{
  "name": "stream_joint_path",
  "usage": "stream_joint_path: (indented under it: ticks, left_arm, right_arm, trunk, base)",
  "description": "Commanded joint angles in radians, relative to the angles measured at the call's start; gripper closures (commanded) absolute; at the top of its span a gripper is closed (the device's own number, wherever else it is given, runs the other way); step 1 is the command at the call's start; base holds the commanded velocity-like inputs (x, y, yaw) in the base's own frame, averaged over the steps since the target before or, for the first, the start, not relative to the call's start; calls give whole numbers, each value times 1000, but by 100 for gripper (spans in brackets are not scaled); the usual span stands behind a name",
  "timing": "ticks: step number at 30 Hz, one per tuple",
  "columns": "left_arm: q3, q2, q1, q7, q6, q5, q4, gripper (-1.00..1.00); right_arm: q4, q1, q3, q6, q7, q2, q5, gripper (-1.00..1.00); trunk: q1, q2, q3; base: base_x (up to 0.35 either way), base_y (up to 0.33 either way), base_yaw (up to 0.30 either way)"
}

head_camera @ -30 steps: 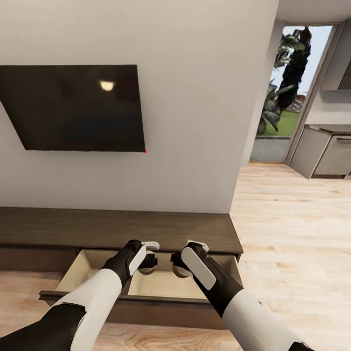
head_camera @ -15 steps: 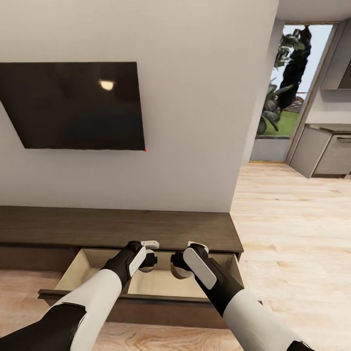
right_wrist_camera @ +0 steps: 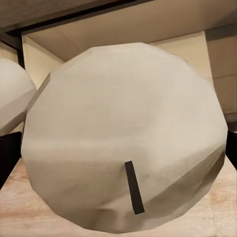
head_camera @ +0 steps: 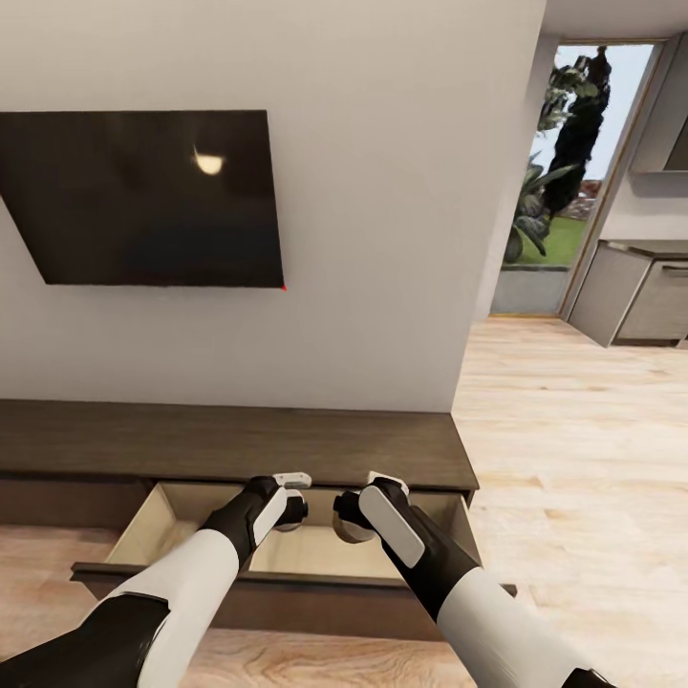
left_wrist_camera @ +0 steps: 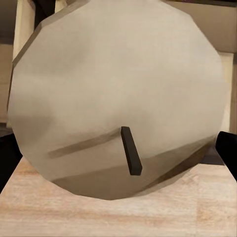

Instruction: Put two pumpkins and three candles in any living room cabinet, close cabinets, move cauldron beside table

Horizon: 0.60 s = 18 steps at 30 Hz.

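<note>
The dark brown cabinet (head_camera: 229, 444) runs along the wall with one drawer (head_camera: 162, 521) pulled out, its pale beige inside showing. My left gripper (head_camera: 294, 510) and right gripper (head_camera: 346, 516) hang side by side over that drawer. In the left wrist view a pale grey-beige candle (left_wrist_camera: 118, 89) with a short dark wick sits between the dark fingers (left_wrist_camera: 7, 159); the left gripper is shut on it. In the right wrist view a second candle (right_wrist_camera: 123, 128) is held between the fingers (right_wrist_camera: 7, 158). The left gripper's candle (right_wrist_camera: 12, 98) shows at that view's edge.
A black TV (head_camera: 143, 196) hangs on the white wall above the cabinet. Pale wood floor (head_camera: 573, 449) opens to the right toward a glass door with plants (head_camera: 564, 162). Grey kitchen units (head_camera: 635, 296) stand at the far right.
The whole picture has shifted slightly, so the camera moved. Both grippers stay over the open drawer, each still shut on its candle.
</note>
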Motion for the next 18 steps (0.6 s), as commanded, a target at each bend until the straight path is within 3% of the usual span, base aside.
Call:
stream_joint_path:
  ticks: [1, 18]
  left_arm:
    - [0, 0, 0, 0, -1, 0, 0, 100]
    - [0, 0, 0, 0, -10, 0, 0, 100]
  right_arm:
    - [0, 0, 0, -2, 0, 0, -1, 100]
    - [-1, 5, -1, -3, 0, -6, -3, 100]
  trunk:
    - [4, -7, -3]
    - [65, -119, -53]
  base:
    - [0, 0, 0]
    - [0, 0, 0]
